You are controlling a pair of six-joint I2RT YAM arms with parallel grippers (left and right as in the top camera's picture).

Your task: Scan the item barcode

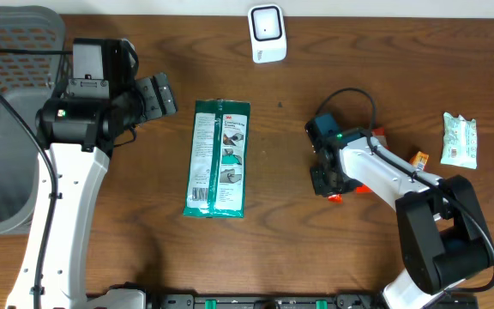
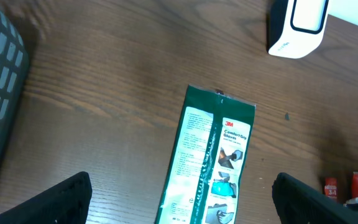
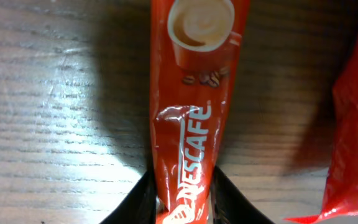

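While the R gripper sat low over the table, its two dark fingers pressed vs. both long edges of a red Nescafe sachet; the pack looked pinched narrower there, so pincer clamped on it. Sachet lay flat on the wood, coffee-cup print at the end away from the fingers. Another red pack was just beside it, on the right of the wrist view. From overhead, R gripper was right of centre, well apart from the white scanner at the table's far edge. L gripper hung w/ fingers wide apart, nothing between them, near the top end of a green glove pack. Grey basket at far left; white-green packet at far right.
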